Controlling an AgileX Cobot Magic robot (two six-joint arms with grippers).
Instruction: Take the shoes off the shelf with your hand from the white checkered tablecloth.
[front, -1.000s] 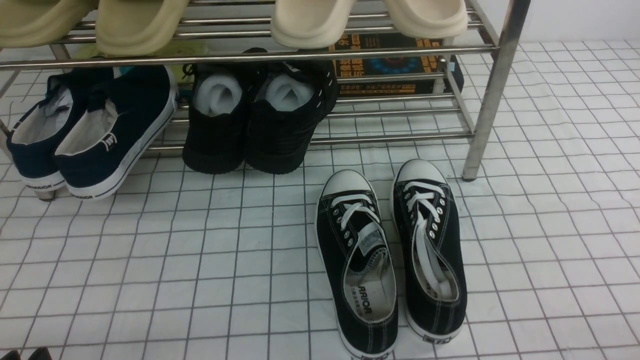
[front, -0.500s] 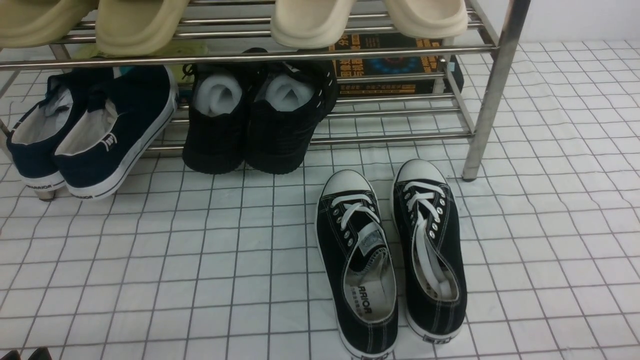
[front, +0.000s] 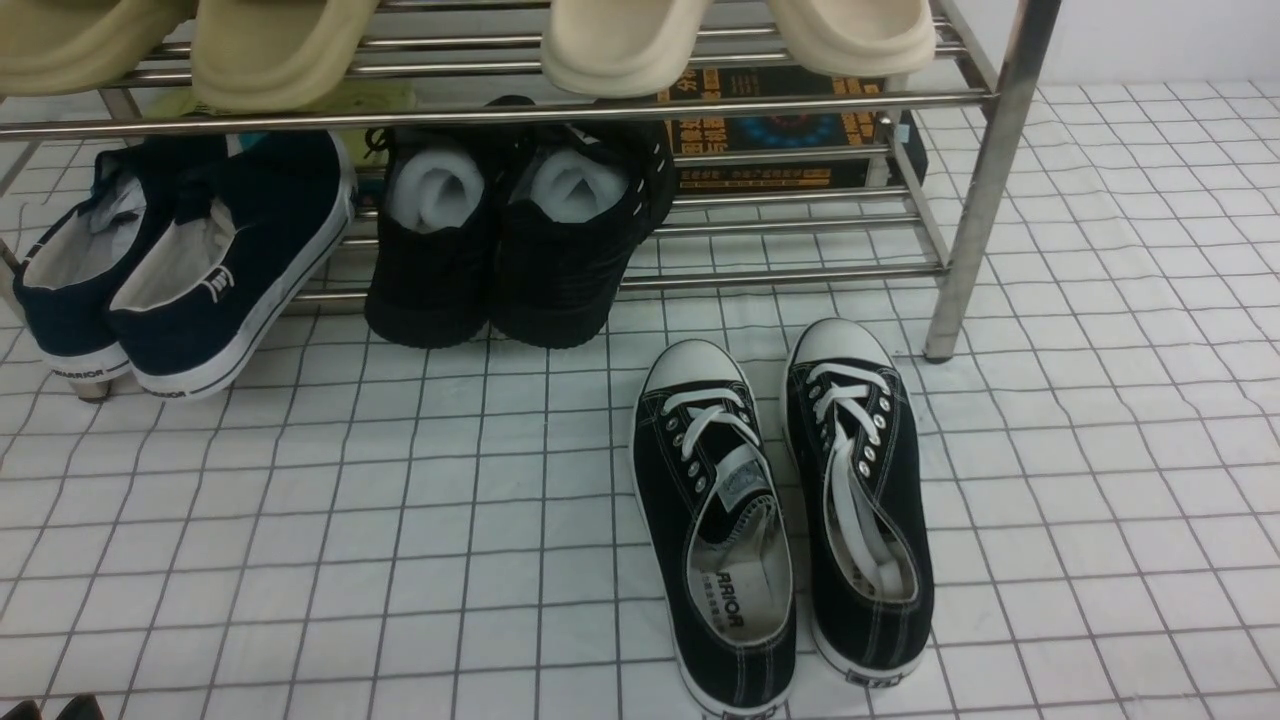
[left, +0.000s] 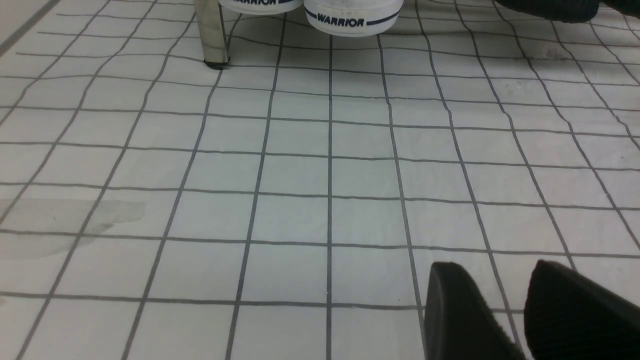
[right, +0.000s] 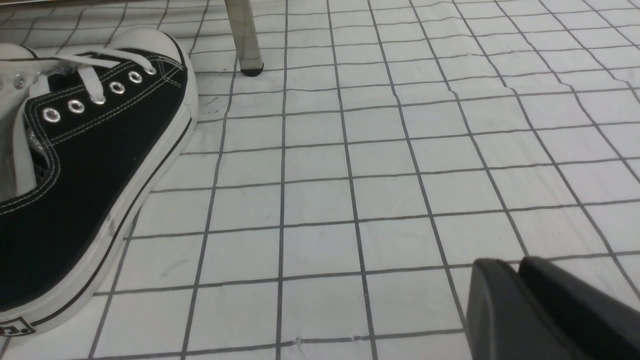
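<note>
The two black canvas sneakers with white laces and toe caps lie side by side on the white checkered tablecloth (front: 400, 520), the left one (front: 712, 530) and the right one (front: 860, 500), just in front of the chrome shelf (front: 985, 180), toes toward it. One sneaker (right: 85, 165) fills the side of the right wrist view. My left gripper (left: 492, 267) is open and empty, low over bare cloth; its tips show at the front view's bottom left corner (front: 48, 708). My right gripper (right: 506, 262) is shut on nothing, over bare cloth beside the sneaker.
On the shelf's low tier stand navy white-soled slip-ons (front: 200, 260) and all-black shoes with white foam (front: 510, 230). Beige slippers (front: 620, 40) rest on the upper tier. A dark printed box (front: 790, 130) sits behind. Shelf legs (left: 212, 35) (right: 245, 40) stand on the cloth.
</note>
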